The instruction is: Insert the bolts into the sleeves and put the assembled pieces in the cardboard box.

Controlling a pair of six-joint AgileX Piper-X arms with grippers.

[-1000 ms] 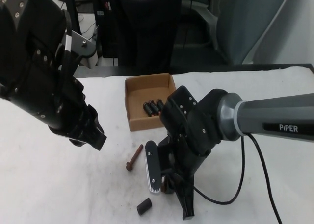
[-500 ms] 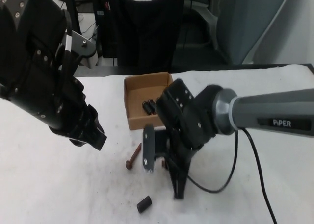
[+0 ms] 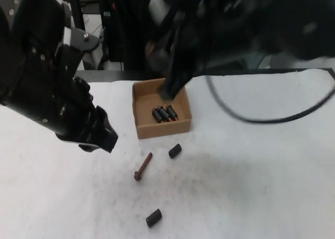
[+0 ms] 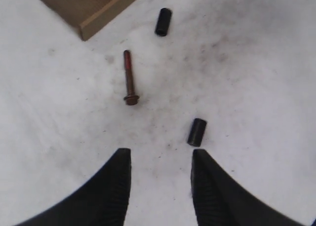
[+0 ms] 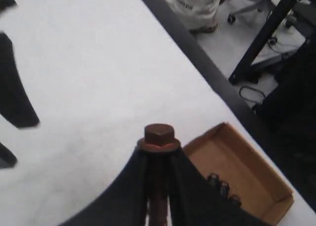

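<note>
The cardboard box point(image 3: 141, 92) stands at the back centre of the bench with three assembled pieces point(image 3: 164, 114) in it. A rusty bolt point(image 3: 142, 166) lies in front of the box, one black sleeve point(image 3: 175, 150) to its right and another sleeve point(image 3: 153, 218) nearer me. My left gripper point(image 4: 160, 157) hangs open above the bench, short of the bolt point(image 4: 129, 77) and beside the near sleeve point(image 4: 197, 132). My right gripper point(image 5: 158, 159) is shut on a second bolt point(image 5: 159, 136), head up. It is held high above the bench near the box point(image 5: 256, 176).
White cloth covers the bench, with open room to the right and in front. The left arm point(image 3: 52, 92) fills the left side. The right arm point(image 3: 230, 19) and its cable point(image 3: 261, 118) hang over the back edge. Chairs and stands are behind the bench.
The right arm has risen from the bench in front of the box to high above its back. The sleeve beside the box has come into sight. The left arm has barely moved.
</note>
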